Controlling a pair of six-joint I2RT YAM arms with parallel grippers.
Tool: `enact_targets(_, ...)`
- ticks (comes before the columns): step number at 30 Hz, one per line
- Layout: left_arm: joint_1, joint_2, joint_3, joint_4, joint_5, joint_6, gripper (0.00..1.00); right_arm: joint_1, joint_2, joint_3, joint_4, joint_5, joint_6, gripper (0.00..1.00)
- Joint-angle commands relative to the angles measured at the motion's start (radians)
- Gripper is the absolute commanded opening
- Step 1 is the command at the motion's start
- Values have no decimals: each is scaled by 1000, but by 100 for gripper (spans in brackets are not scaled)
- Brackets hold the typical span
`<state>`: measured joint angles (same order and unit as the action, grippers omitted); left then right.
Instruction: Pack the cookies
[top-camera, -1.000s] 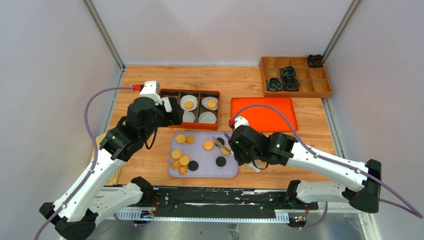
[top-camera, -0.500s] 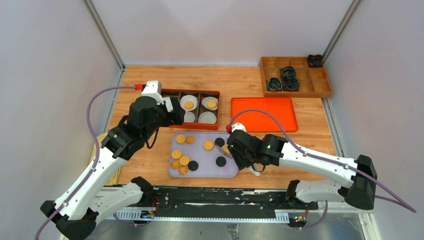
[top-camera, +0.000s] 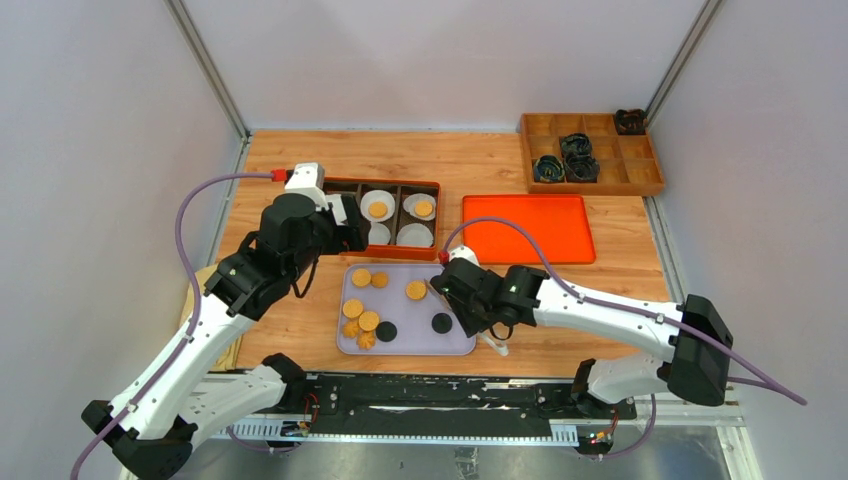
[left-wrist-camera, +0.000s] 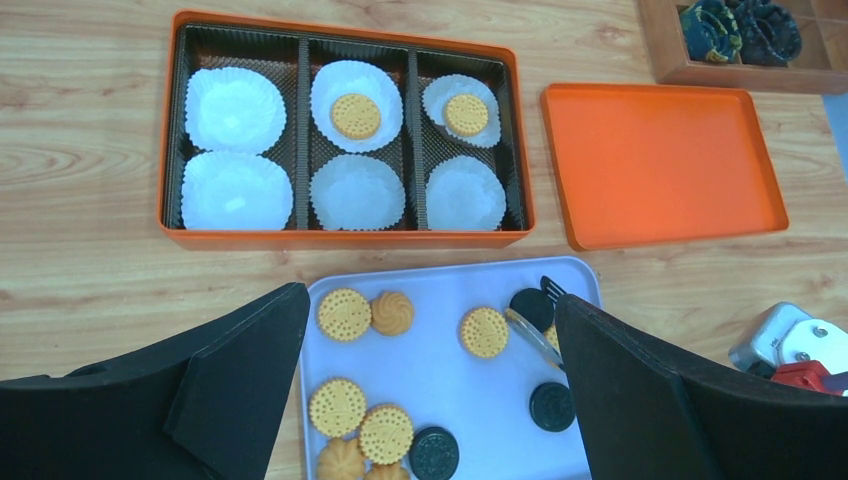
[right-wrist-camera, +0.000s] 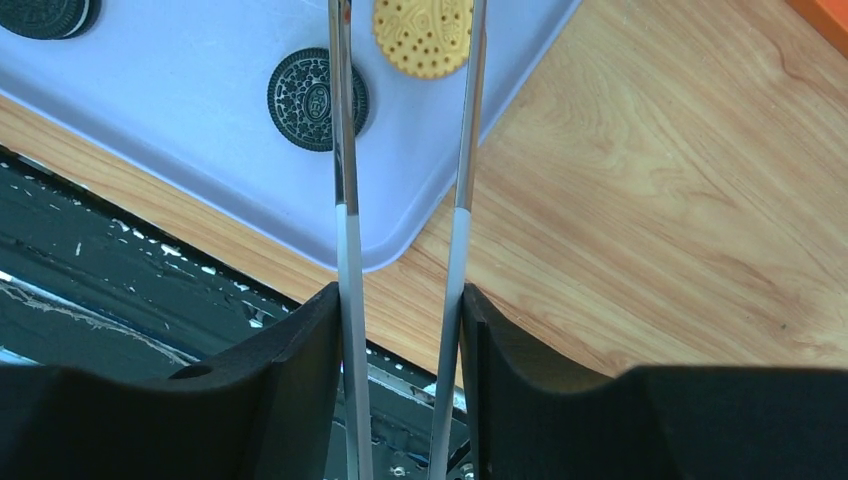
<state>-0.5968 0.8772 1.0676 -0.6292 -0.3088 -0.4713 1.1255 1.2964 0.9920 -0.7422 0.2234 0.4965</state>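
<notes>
Golden and black cookies (top-camera: 361, 277) lie on a lavender tray (top-camera: 410, 325); in the left wrist view they show as golden rounds (left-wrist-camera: 343, 314) and black ones (left-wrist-camera: 552, 407). Two more cookies (left-wrist-camera: 356, 115) sit in white paper cups in the orange box (left-wrist-camera: 345, 238). My right gripper (right-wrist-camera: 400, 295) is shut on metal tongs (right-wrist-camera: 345, 150). The tongs' arms straddle a golden cookie (right-wrist-camera: 423, 35) at the tray's right end, with a black cookie (right-wrist-camera: 318, 99) beside it. Their tips are out of that view. My left gripper (left-wrist-camera: 428, 300) hangs open high near the orange box's left end.
An orange lid (top-camera: 527, 228) lies right of the box. A wooden organizer (top-camera: 590, 152) with dark items stands at the back right. The table's near edge and a black rail (right-wrist-camera: 150, 290) run just below the tray.
My right arm has lowered the tongs over the tray's right end. The left arm has not moved.
</notes>
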Motion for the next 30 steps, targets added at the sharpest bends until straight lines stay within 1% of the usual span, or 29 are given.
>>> enact_targets(1,6,-8,-11,11,-6,8,100,10,9,35,0,25,-16,35)
enact_targets(5,6,-10,-11,11,-9,6,100,10,-7,48,-2,12,-20,15)
enact_targets(10,7,-7,-5,10,-6,5,100,10,-31,71,-17,-2,-20,1)
enact_targets(14,6,-10,0,7,-13,1,100,10,-53,109,-22,-8,-30,0)
enact_targets(18,6,-16,16,-11,-54,-1,100,9,-64,167,-28,-14,-43,0)
enact_targets(22,6,-13,57,-33,-112,8,100,10,-42,239,-11,36,-84,0)
enact_targets(24,12,1,98,-50,-143,14,100,8,-18,275,24,63,-117,0)
enact_targets(27,37,33,159,-77,-150,20,100,-5,54,351,78,70,-163,0)
enact_targets(30,97,44,206,-90,-131,22,100,-26,170,450,111,52,-204,0)
